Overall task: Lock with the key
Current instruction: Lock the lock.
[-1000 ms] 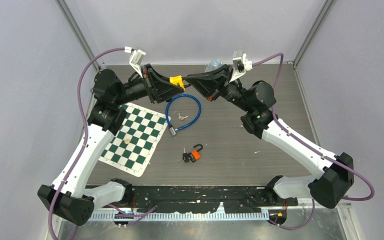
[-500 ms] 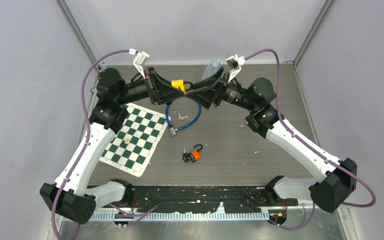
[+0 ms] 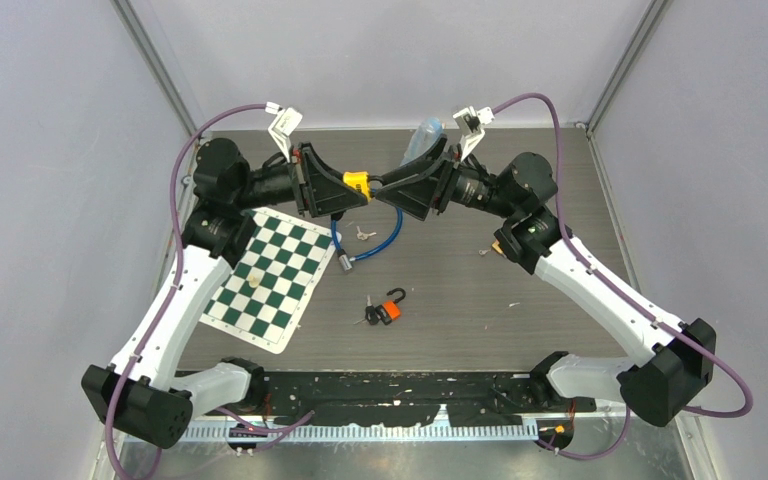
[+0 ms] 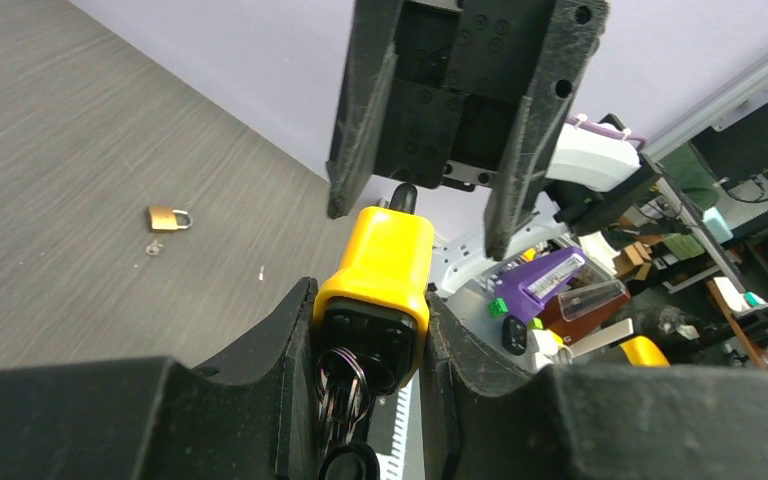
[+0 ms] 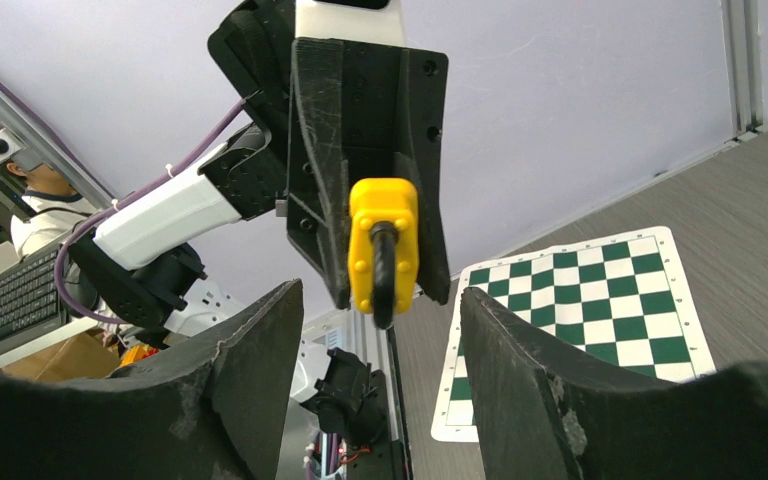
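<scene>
left gripper [image 4: 370, 305] clamped on the body of the yellow padlock [image 4: 380, 255]. shackle [image 5: 383, 270] points at the right arm; keys [image 4: 340, 385] hang at the padlock's base. right gripper [image 5: 380, 295] jaws apart, one each side of the shackle, gaps showing on both sides. padlock is held in the air over the far middle of the table [image 3: 560, 200], above a blue cable lock [image 3: 392, 225]. chessboard [image 3: 270, 275] and orange padlock [image 3: 392, 308] lie nearer.

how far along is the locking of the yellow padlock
Done: the yellow padlock is lifted, clamped in the left tool, with keys hanging at its underside. In hand: the open right tool faces the shackle. Left, likely: pressing the shackle shut and turning the key.
</scene>
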`<state>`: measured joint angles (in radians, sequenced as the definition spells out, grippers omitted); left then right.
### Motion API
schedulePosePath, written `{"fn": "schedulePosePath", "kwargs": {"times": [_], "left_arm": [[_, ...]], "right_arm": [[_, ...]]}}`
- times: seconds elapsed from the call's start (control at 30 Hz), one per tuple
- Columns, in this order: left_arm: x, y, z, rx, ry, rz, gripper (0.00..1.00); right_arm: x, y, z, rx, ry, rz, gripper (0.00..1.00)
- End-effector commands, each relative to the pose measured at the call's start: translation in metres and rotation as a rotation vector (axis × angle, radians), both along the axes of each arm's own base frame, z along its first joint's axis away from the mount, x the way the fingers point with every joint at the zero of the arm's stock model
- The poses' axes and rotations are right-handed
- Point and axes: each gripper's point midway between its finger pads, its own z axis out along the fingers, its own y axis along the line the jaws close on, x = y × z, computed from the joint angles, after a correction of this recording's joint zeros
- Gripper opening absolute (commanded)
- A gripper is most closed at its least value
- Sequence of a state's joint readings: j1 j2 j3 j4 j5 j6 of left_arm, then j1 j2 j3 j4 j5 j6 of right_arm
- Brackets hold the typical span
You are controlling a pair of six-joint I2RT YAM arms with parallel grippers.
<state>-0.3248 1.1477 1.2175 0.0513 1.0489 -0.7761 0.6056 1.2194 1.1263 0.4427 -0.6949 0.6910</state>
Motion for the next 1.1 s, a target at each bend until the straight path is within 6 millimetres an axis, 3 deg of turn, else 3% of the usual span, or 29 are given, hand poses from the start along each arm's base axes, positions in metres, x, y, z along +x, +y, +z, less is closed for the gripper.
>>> {"fn": "schedulePosePath", "kwargs": {"times": [0.0,0.57,0.7,0.9,0.97,1.03,1.07], "left_arm": [[-0.011,0.0,0.016,-0.039,-0.056,-0.058,0.0],[-0.01,0.0,0.01,-0.033,-0.039,-0.059,0.0],[-0.01,0.0,0.007,-0.024,-0.042,-0.06,0.0],[-0.01,0.002,0.0,0.005,-0.041,-0.043,0.0],[-0.009,0.003,-0.001,0.013,-0.045,-0.024,0.0],[-0.009,0.004,0.0,0.017,-0.056,-0.012,0.0],[-0.008,0.004,0.0,0.018,-0.058,-0.006,0.0]], "right_arm": [[-0.006,0.004,0.019,0.012,-0.04,0.036,0.66],[-0.005,0.024,0.016,-0.009,-0.013,0.076,0.59],[-0.004,0.028,0.016,-0.02,-0.013,0.067,0.53],[-0.001,0.03,0.018,-0.018,-0.005,0.042,0.37],[0.0,0.029,0.019,-0.018,-0.003,0.03,0.38],[0.001,0.026,0.018,-0.015,0.0,0.011,0.54],[0.0,0.024,0.019,-0.012,0.0,0.001,0.57]]}}
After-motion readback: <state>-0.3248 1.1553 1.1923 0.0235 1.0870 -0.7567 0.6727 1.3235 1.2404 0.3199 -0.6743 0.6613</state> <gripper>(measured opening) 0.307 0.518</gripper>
